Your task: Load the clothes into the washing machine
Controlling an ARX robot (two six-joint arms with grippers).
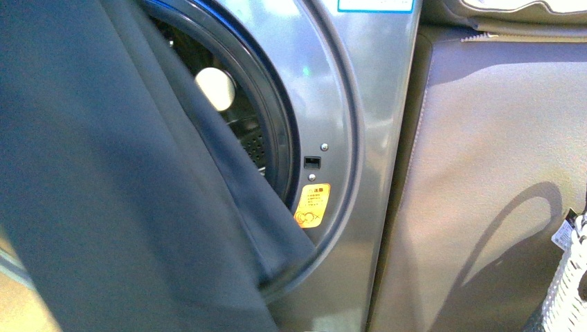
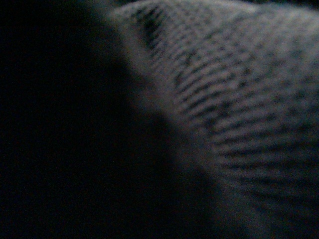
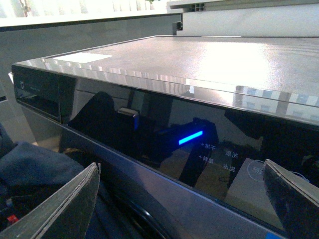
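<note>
Since no door is seen across the round porthole of the washing machine (image 1: 360, 104), the perforated drum (image 1: 256, 149) is left exposed for loading. The plain grey-beige cabinet (image 1: 484, 173) is set just beside the machine and plays no part. The navy garment (image 1: 104, 173) is hung from high on the left across most of the opening. Its lower fold is laid over the bottom rim, so it is judged to be partly fed in and partly outside. The left wrist view is filled with blurred woven cloth close to the lens, and from this it is judged that the left arm is buried in the garment to carry it. The left gripper itself is not seen, so it cannot be told whether it is clenched. The right gripper (image 3: 180, 164) is held released, with its fingers spread wide and nothing between them. It is raised before the dark control panel (image 3: 209, 149), probably kept clear until a push is needed. A white woven basket (image 1: 571, 290) is seen at the lower corner. The yellow warning sticker (image 1: 312, 205) beside the rim is left uncovered by the cloth.
</note>
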